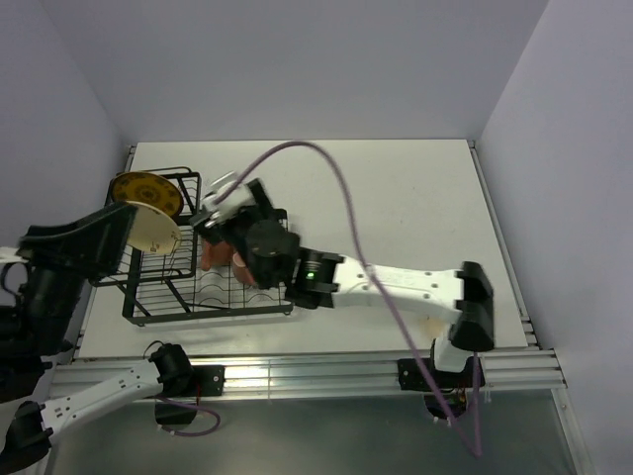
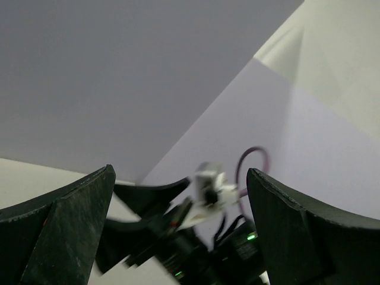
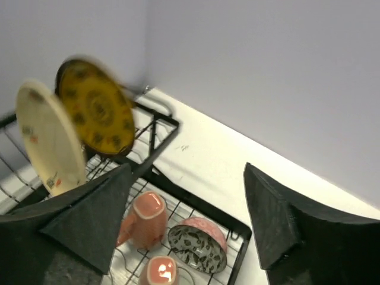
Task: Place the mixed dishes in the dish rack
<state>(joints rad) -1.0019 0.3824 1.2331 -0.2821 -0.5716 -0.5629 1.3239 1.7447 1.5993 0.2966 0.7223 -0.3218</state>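
The black wire dish rack [image 1: 163, 297] stands at the table's left. A mustard-yellow plate [image 3: 95, 110] and one cream plate [image 3: 50, 139] stand upright in its slots; they also show in the top view, yellow [image 1: 143, 193] and cream [image 1: 153, 230]. Two pinkish-orange mugs [image 3: 145, 219] [image 3: 161, 272] and the dark patterned bowl [image 3: 196, 243] lie in the rack's near section. I see no second cream plate. My right gripper [image 3: 187, 219] hovers open and empty above the mugs and bowl [image 1: 237, 226]. My left gripper [image 2: 178, 231] is open and empty, raised at the rack's left [image 1: 117, 223].
The rack's black rim [image 3: 202, 205] runs under the right gripper. White table [image 1: 396, 208] stretches right of the rack. Walls close the back and both sides. A purple cable [image 1: 346, 208] arcs over the right arm.
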